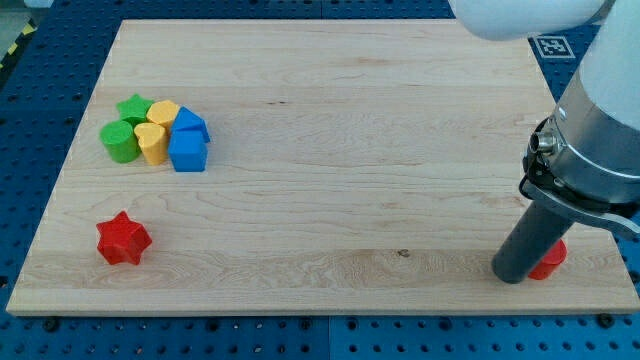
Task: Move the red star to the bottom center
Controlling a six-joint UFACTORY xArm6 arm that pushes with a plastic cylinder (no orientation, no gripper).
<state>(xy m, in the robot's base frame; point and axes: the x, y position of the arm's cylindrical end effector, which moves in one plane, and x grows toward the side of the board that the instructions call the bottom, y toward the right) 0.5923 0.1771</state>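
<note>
The red star (pixel 123 239) lies on the wooden board (pixel 330 140) near the view's bottom left. My tip (pixel 512 276) rests on the board at the view's bottom right, far to the right of the star. A second red block (pixel 549 259) sits right behind my tip, touching it or nearly so, mostly hidden by the rod; it is a cylinder.
A tight cluster lies at the view's left: a green star (pixel 134 107), a green cylinder (pixel 119 141), two yellow blocks (pixel 163 112) (pixel 152 143) and two blue blocks (pixel 189 124) (pixel 187 152). The robot arm (pixel 590 120) rises at the view's right.
</note>
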